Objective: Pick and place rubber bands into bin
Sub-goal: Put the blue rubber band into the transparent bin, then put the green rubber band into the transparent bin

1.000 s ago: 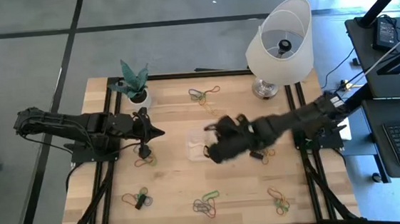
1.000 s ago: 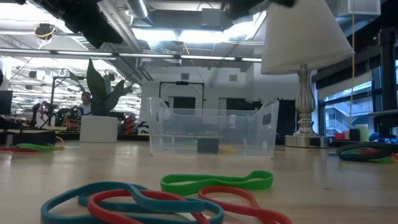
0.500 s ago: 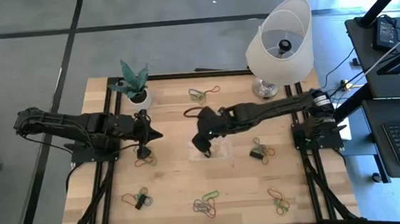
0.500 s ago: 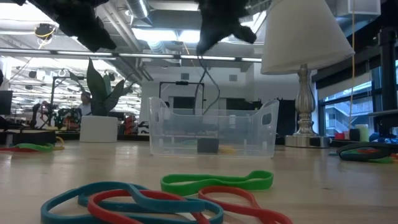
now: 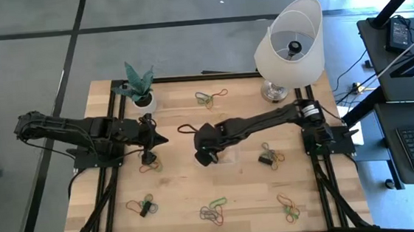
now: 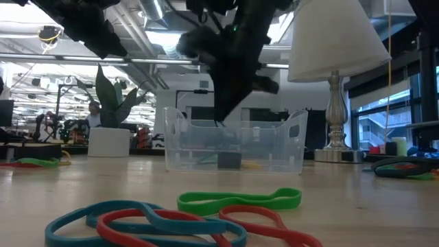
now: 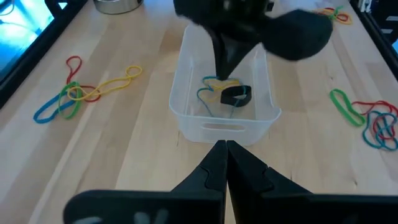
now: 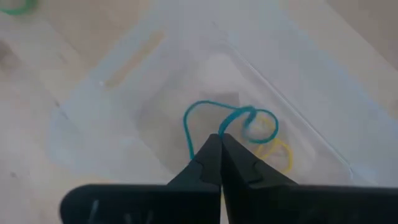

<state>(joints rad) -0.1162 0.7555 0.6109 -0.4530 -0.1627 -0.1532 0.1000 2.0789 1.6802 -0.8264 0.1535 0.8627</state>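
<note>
Placement is the step in hand — the right gripper [image 8: 221,142] hangs over the bin [image 7: 186,127] at the centre of the high view, fingers pinched together on a blue rubber band [image 8: 199,121] that dangles down inside the walls; the next move, I judge, calls for parting the fingers so the band drops clear, then lifting straight up. Inside the bin lie a yellow band [image 7: 227,84] and a black loop [image 7: 236,95], seen from the left wrist. The left gripper [image 7: 222,155] waits at centre left of the high view, fingers together and empty; more rubber bands [image 5: 212,213] lie scattered across the tabletop [image 5: 176,189] — lower centre and other spots.
</note>
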